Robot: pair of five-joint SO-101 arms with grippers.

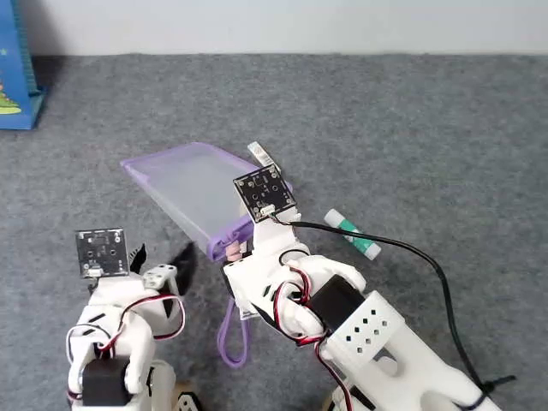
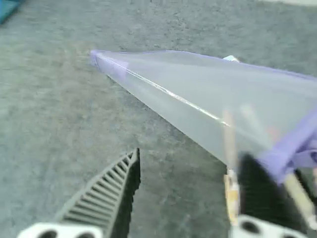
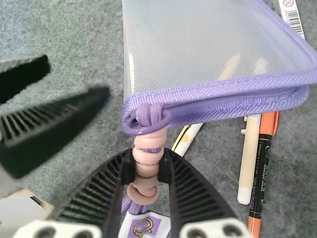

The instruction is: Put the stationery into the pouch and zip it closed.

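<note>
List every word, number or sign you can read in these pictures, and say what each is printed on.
No text reads clearly.
White strip at the pouch's edge: black print, too small to read.
Orange pen: light lettering along the barrel, too small.
Tag by the right gripper: gold mark, partly hidden, unreadable.
Blue box: picture, no legible words.

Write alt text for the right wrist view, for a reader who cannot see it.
The right gripper is shut on the pink pull at a corner of the purple-edged clear pouch. An orange pen lies on the carpet nearby.
</note>
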